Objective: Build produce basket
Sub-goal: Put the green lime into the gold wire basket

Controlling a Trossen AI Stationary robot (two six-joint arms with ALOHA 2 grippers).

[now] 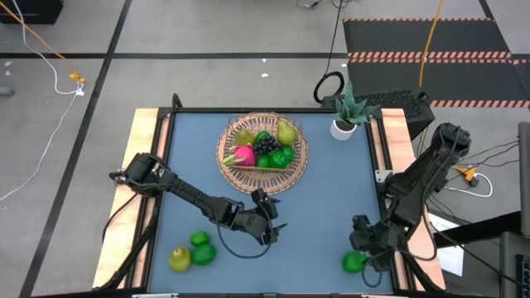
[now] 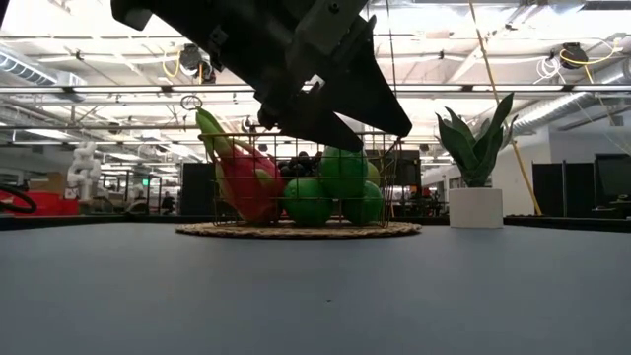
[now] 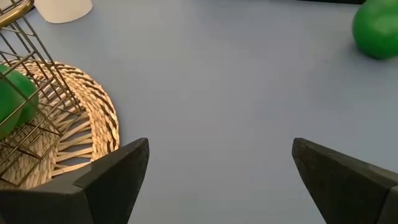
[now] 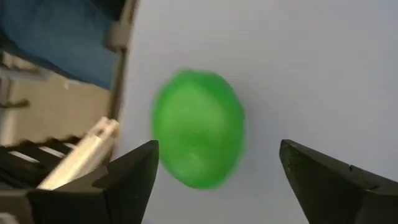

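Green fruit at the table's near right corner shows blurred before my right gripper, whose fingers stand wide apart, holding nothing. My left arm reaches in low from the left; my left gripper hangs spread and empty just near of the basket, which sits far centre holding the produce. Three more fruits lie near left

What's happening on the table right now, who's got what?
Neither arm holds anything. The basket at the table's far middle already contains a pink dragon fruit, grapes, pears and green fruits. The left gripper is open and empty just in front of it. The right gripper is open beside a loose green fruit at the near right edge. Three more fruits wait at the near left.
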